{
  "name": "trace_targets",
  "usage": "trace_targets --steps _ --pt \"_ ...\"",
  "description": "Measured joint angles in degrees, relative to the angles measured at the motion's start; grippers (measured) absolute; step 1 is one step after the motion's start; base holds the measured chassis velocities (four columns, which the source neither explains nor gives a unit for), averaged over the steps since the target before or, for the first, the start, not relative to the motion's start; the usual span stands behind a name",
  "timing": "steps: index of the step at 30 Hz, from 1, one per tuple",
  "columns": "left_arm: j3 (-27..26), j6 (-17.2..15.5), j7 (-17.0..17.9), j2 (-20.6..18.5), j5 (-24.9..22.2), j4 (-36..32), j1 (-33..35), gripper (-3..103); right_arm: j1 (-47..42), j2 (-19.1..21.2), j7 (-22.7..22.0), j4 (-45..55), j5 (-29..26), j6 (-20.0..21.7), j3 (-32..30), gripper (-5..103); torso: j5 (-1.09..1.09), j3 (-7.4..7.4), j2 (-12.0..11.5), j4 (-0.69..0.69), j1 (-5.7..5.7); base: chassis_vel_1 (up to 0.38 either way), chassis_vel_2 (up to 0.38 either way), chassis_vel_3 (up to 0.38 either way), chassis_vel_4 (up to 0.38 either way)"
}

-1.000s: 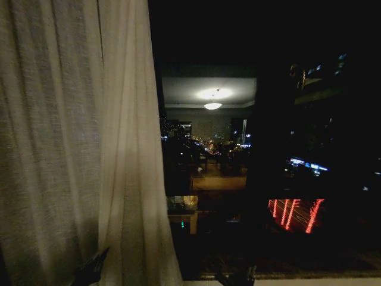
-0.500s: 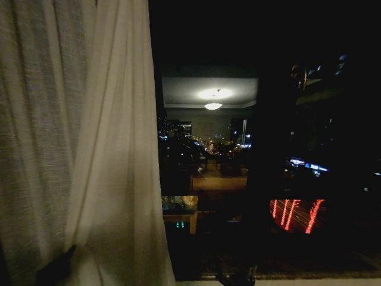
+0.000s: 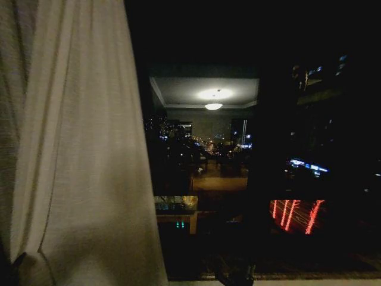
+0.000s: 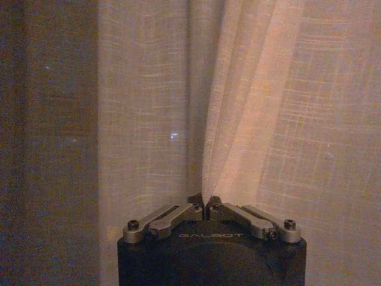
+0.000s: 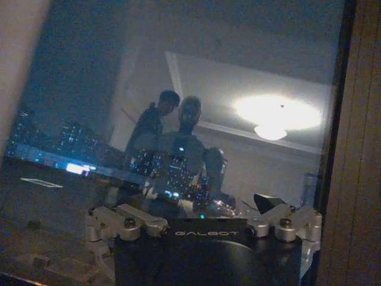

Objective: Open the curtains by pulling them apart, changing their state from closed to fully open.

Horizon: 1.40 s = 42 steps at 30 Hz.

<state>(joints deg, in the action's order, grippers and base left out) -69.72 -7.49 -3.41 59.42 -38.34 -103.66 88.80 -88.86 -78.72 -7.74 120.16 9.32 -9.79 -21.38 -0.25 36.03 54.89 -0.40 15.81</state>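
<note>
The left gripper [image 4: 205, 202] sits low at the near left, fingertips pressed together on a fold of the sheer off-white curtain [image 3: 83, 167]; the pinch evidently serves to drag the panel leftward. That panel is bunched at the left of the scene, and the dark window glass [image 3: 238, 149] beside it stands exposed. The right gripper [image 5: 202, 217] faces the bare window pane with fingers spread, holding nothing. Judgement: the left panel looks largely drawn aside.
</note>
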Motion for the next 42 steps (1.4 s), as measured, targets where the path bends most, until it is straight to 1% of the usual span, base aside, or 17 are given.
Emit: trace_targets --steps 5,8,9,10,12,13,14,15,16,17,18,20,21,24,26,32,42 --pt "1.96 -0.21 -1.04 0.81 1.58 -2.29 -0.38 -2 0.10 0.00 0.02 -0.20 -0.70 -0.06 -0.32 100 0.00 0.00 0.00 0.00 0.00 0.000 0.000 0.000 0.000" --pt "4.78 -0.03 -7.45 2.18 3.14 -6.66 0.07 12 0.34 0.00 0.02 -0.46 -1.02 -0.13 -0.53 100 0.01 0.00 0.00 0.00 0.00 0.000 0.000 0.000 0.000" --pt "4.78 -0.03 -7.45 2.18 3.14 -6.66 0.07 12 0.34 0.00 0.02 -0.46 -1.02 -0.13 -0.53 100 0.01 0.00 0.00 0.00 0.00 0.000 0.000 0.000 0.000" --pt "5.33 -0.03 -8.46 2.38 3.33 -7.35 0.12 18 0.36 0.00 0.02 -0.51 -1.03 -0.16 -0.54 100 0.01 0.00 0.00 0.00 0.00 0.000 0.000 0.000 0.000" --pt "7.56 -0.26 -13.00 2.56 3.96 -9.46 0.10 28 0.38 0.00 0.02 -0.84 -1.06 -0.42 -0.40 100 0.02 0.00 0.00 -0.01 0.00 0.000 0.000 0.000 0.000" --pt "7.56 -0.26 -13.00 2.56 3.96 -9.46 0.10 28 0.38 0.00 0.02 -0.84 -1.06 -0.42 -0.40 100 0.02 0.00 0.00 -0.01 0.00 0.000 0.000 0.000 0.000" --pt "8.29 -0.52 -15.03 2.20 4.34 -9.85 -0.01 34 0.38 0.00 0.02 -1.04 -1.06 -0.63 -0.29 100 0.01 0.00 -0.01 0.00 0.00 0.000 0.000 0.000 0.000" --pt "9.15 -0.86 -17.09 1.43 4.85 -10.06 -0.23 34 0.36 0.00 0.02 -1.24 -1.03 -0.91 -0.22 100 0.02 0.00 0.00 0.00 0.00 0.000 0.000 0.000 0.000" --pt "9.15 -0.86 -17.09 1.43 4.85 -10.06 -0.23 34 0.36 0.00 0.02 -1.24 -1.03 -0.91 -0.22 100 0.02 0.00 0.00 0.00 0.00 0.000 0.000 0.000 0.000" --pt "10.15 -1.18 -18.64 0.37 5.20 -9.99 -0.64 45 0.22 0.00 0.03 -1.38 -1.00 -1.15 -0.16 100 0.02 0.00 0.00 0.00 0.00 0.000 0.000 0.000 0.000" --pt "10.97 -1.40 -19.15 -0.51 5.38 -9.49 -1.16 45 0.04 0.00 0.04 -1.43 -0.98 -1.30 -0.14 100 0.01 0.00 0.00 0.01 0.00 0.000 0.000 0.000 0.000" --pt "12.56 -1.65 -19.45 -2.56 5.75 -7.47 -2.79 56 -0.39 0.00 0.04 -1.44 -0.93 -1.61 -0.19 100 0.01 0.00 0.00 -0.01 0.00 0.000 0.000 0.000 0.000" --pt "12.56 -1.65 -19.45 -2.56 5.75 -7.47 -2.79 56 -0.39 0.00 0.04 -1.44 -0.93 -1.61 -0.19 100 0.01 0.00 0.00 -0.01 0.00 0.000 0.000 0.000 0.000" --pt "15.62 -2.04 -19.50 -6.41 5.66 -2.71 -6.58 73 -0.93 0.00 0.04 -1.31 -0.83 -1.86 -0.73 100 0.00 0.00 0.00 0.00 0.00 0.000 0.000 0.000 0.000" --pt "16.18 -2.08 -19.49 -6.91 5.60 -2.00 -7.29 73 -0.94 0.00 0.04 -1.27 -0.81 -1.86 -0.77 100 0.00 0.00 0.00 0.01 0.00 0.000 0.000 0.000 0.000" --pt "24.57 -3.78 -19.26 -11.01 4.62 3.08 -15.88 98 -0.26 0.00 0.15 -1.22 0.54 -1.76 -0.13 100 0.00 0.00 0.00 -0.01 0.00 0.000 0.000 0.000 0.000" --pt "32.46 -3.77 -19.15 -11.30 4.74 6.37 -21.74 100 -1.44 0.00 0.19 -1.14 1.37 -1.73 -0.54 100 0.00 0.00 -0.01 0.01 0.00 0.000 0.000 0.000 0.000"
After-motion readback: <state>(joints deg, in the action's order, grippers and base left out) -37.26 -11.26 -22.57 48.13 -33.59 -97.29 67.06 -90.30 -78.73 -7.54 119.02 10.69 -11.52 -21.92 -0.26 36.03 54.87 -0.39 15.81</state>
